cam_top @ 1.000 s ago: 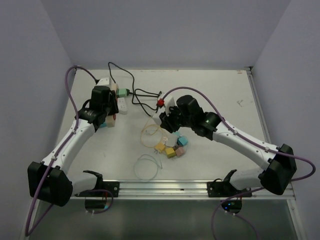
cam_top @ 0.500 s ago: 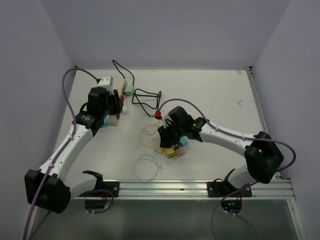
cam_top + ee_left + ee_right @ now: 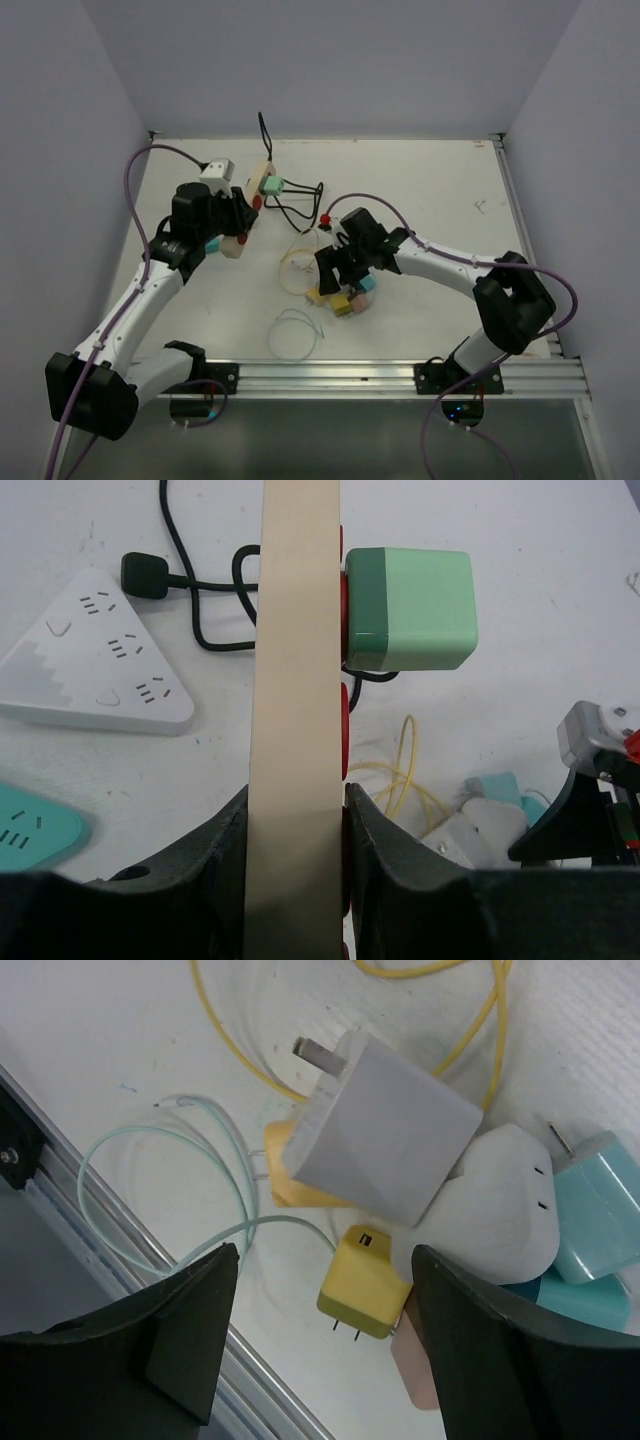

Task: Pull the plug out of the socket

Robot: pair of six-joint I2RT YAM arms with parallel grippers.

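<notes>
Left tool (image 3: 295, 810) is clamped on the beige socket strip (image 3: 297, 630) running up mid-frame, green plug (image 3: 410, 608) seated on its right face. Right tool (image 3: 322, 1260) hangs spread apart over a grey adapter (image 3: 385, 1140) on the counter (image 3: 100, 1040).

Power strip (image 3: 295, 660) seen edge-on: socket face hidden, far end cut by top edge, near end lost between jaws of left gripper (image 3: 295, 810). Green plug (image 3: 410, 608) prongs hidden against strip. Black cord (image 3: 178, 540) runs off top edge. Teal block (image 3: 30, 835) cut by picture edge. Pile of plugs (image 3: 342, 304) partly under right gripper (image 3: 333, 272); count unclear.
</notes>
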